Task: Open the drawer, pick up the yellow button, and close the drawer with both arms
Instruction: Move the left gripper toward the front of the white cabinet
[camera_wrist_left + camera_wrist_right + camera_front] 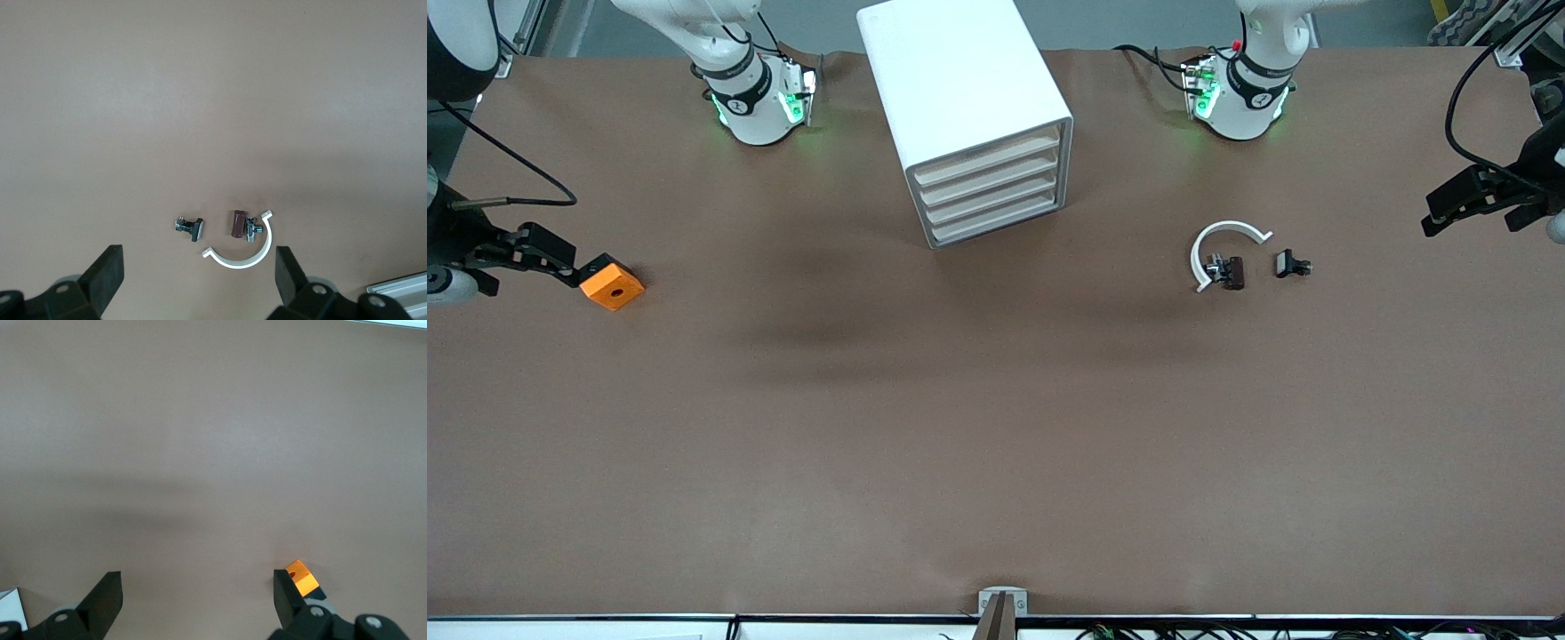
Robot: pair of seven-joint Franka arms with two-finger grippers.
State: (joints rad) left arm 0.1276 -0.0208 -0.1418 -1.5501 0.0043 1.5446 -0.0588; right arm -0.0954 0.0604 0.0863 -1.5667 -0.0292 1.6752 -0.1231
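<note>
Drawers (pixel 996 187): four, all shut; two arms (pixel 738 80), one orange block (pixel 611 284).

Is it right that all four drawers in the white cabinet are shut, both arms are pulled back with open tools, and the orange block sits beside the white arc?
Not quite. The orange block lies at the right arm's end of the table, by the right tool, far from the white arc. The front view shows it. The drawers in the cabinet are shut, and the left tool is open too.
</note>
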